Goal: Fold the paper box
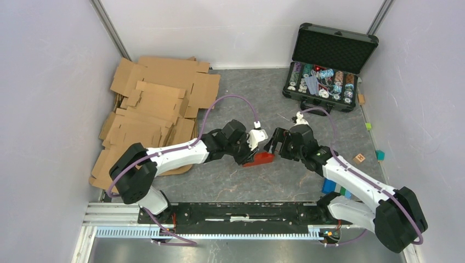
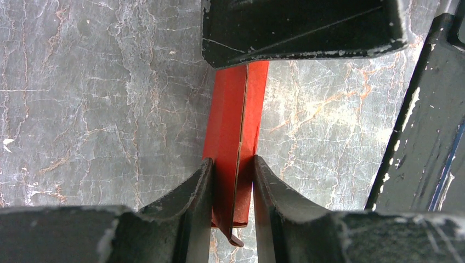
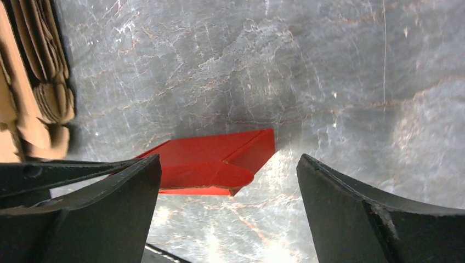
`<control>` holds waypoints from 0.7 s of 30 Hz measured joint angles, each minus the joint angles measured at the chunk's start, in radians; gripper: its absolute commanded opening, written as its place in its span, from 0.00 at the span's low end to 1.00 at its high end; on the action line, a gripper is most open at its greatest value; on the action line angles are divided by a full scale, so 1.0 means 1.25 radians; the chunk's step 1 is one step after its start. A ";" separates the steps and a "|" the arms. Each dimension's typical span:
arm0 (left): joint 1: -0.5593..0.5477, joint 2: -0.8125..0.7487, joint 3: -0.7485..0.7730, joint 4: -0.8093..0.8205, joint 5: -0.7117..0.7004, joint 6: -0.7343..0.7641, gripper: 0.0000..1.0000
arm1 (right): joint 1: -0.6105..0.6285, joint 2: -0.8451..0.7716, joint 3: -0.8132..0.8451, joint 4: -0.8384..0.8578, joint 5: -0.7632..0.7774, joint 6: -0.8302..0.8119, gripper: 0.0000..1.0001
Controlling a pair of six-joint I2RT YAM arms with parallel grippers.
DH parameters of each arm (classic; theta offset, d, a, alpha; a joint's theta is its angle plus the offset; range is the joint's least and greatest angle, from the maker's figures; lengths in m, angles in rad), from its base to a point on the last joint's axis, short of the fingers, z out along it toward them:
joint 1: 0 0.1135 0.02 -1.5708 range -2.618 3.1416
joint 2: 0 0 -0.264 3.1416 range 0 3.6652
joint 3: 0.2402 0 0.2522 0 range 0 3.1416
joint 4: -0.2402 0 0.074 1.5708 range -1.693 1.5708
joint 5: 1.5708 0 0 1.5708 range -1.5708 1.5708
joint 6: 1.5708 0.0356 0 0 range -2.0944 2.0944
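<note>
The paper box (image 1: 259, 159) is bright red and part-folded, held up above the grey table at mid-table. My left gripper (image 1: 251, 149) is shut on it. In the left wrist view its two fingers (image 2: 193, 194) press doubled red layers of the paper box (image 2: 234, 126), which stand edge-on between them. My right gripper (image 1: 274, 143) faces it from the right, open and apart from the box. In the right wrist view the paper box (image 3: 211, 156) lies ahead and left of centre, a folded flap on top, with nothing between the wide fingers (image 3: 118, 200).
Brown cardboard sheets (image 1: 153, 107) are piled at the back left and show at the edge of the right wrist view (image 3: 33, 93). An open black case of poker chips (image 1: 327, 66) stands at the back right. Small blocks (image 1: 359, 158) lie along the right side.
</note>
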State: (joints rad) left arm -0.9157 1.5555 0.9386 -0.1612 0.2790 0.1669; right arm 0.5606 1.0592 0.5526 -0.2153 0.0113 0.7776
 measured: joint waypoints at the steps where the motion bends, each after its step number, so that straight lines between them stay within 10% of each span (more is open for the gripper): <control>1: 0.000 0.001 0.001 0.000 -0.001 -0.002 0.34 | 0.000 0.000 0.005 -0.014 0.006 0.027 0.98; 21: -0.016 0.006 0.004 0.013 -0.045 -0.030 0.34 | -0.006 0.043 0.022 -0.068 -0.060 0.333 0.98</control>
State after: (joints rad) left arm -0.9360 1.5627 0.9436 -0.1452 0.2230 0.1291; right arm 0.5526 1.1130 0.5804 -0.3008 -0.0639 1.1942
